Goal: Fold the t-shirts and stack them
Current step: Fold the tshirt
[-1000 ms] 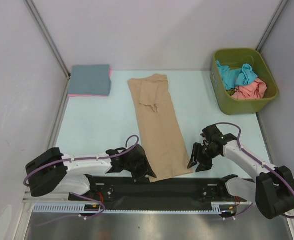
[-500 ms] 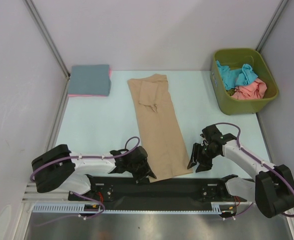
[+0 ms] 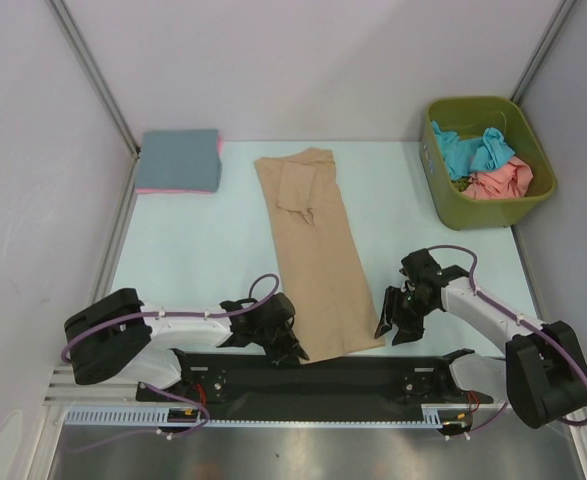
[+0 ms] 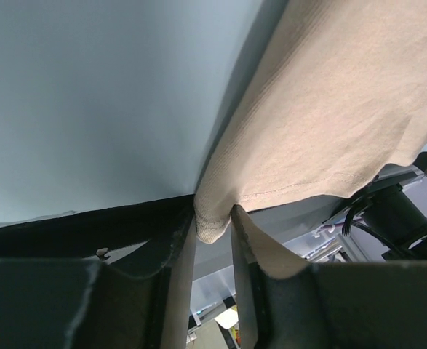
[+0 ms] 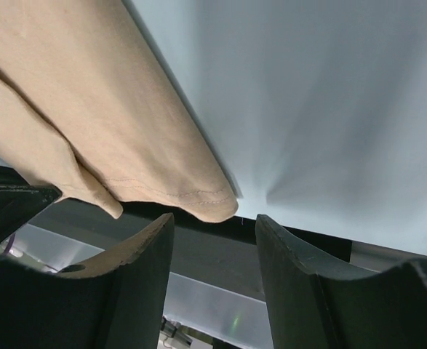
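A tan t-shirt point(image 3: 313, 260) lies folded into a long strip down the middle of the pale table point(image 3: 193, 250). My left gripper point(image 3: 295, 350) is at its near left corner; in the left wrist view the gripper point(image 4: 213, 222) is pinched on that hem corner of the shirt point(image 4: 329, 109). My right gripper point(image 3: 391, 330) sits at the near right corner. In the right wrist view it point(image 5: 213, 222) stands open, and the shirt's point(image 5: 104, 109) hem corner lies just ahead of its fingertips, not between them.
A slate blue t-shirt point(image 3: 179, 158) lies folded on a pink one point(image 3: 148, 189) at the back left. An olive-green bin point(image 3: 463, 208) at the back right holds a teal shirt point(image 3: 468, 150) and a salmon shirt point(image 3: 498, 180). The black base strip point(image 3: 323, 375) runs along the near edge.
My left gripper has lowered onto the shirt's near left corner and narrowed its jaws on it. The right gripper has barely moved.
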